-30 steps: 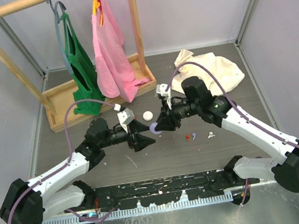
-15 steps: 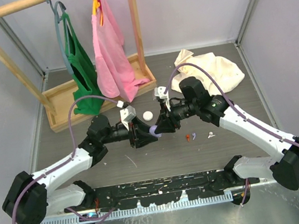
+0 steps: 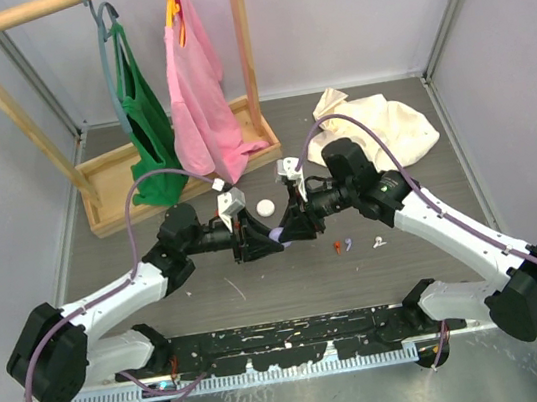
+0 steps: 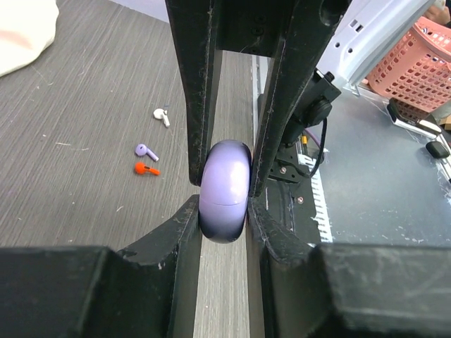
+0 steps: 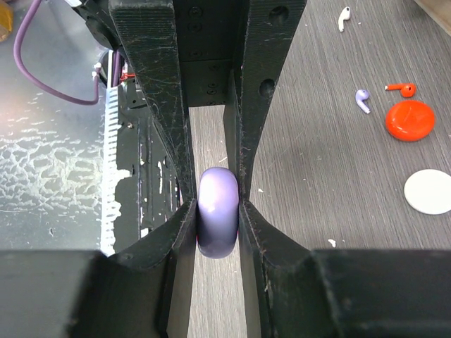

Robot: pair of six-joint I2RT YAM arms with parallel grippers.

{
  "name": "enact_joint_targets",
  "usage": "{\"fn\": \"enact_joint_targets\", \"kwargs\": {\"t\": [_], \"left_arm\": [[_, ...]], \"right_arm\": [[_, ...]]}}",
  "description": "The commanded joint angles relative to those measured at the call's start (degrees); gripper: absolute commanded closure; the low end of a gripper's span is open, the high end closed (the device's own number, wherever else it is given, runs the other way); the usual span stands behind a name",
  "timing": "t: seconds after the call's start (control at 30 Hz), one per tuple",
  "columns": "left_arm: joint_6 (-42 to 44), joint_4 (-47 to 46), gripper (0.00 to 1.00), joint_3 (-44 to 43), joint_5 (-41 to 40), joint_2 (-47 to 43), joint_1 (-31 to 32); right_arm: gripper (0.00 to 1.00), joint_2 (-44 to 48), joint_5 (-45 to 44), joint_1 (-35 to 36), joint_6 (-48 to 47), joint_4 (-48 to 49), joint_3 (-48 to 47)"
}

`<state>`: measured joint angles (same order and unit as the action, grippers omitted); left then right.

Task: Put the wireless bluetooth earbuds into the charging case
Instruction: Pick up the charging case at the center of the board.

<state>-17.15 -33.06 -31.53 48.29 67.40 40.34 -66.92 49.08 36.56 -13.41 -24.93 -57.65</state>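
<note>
Currently the case [image 4: 225, 186] is pinched edge-on from both sides. Left gripper [image 4: 224, 204] presses onto its flat faces at one end, and right gripper [image 5: 216, 203] does the same at the other. It sits mid-table between the two arms (seam visible, lid looks closed).

Smooth, rounded hard plastic. Probably light and slippery, and liable to squirt out if squeezed off-centre. Best hold is flat face to flat face, one gripper per shell half.

Earbuds [image 4: 146, 151], white, lilac and red, lie loose on the table [image 3: 293, 293], apart from both grippers on the right arm's side. Tiny and easily flicked, so take each by the stem.
</note>
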Motion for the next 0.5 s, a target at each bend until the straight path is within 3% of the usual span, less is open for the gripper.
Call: {"fn": "enact_joint_targets", "kwargs": {"t": [0.0, 0.27, 0.4, 0.47], "left_arm": [[2.04, -2.43, 0.92, -1.95, 0.71, -0.83, -0.13], [7.11, 3.12, 0.94, -0.38, -4.44, -5.68, -0.08], [7.98, 3.26, 0.97, 1.23, -7.61, -8.49, -0.15], [8.17, 3.07, 0.99, 1.92, -9.09, -9.48, -0.13]], "right_arm": [[0.68, 0.74, 0.56, 0.33, -0.28, 1.91, -2.91], [0.35, 6.04, -4.78, 0.36, 3.31, 6.66, -1.98], [0.23, 9.21, -9.71, 0.36, 6.63, 11.81, 0.53], [0.22, 10.27, -9.71, 0.36, 6.88, 13.97, 1.84]]}}
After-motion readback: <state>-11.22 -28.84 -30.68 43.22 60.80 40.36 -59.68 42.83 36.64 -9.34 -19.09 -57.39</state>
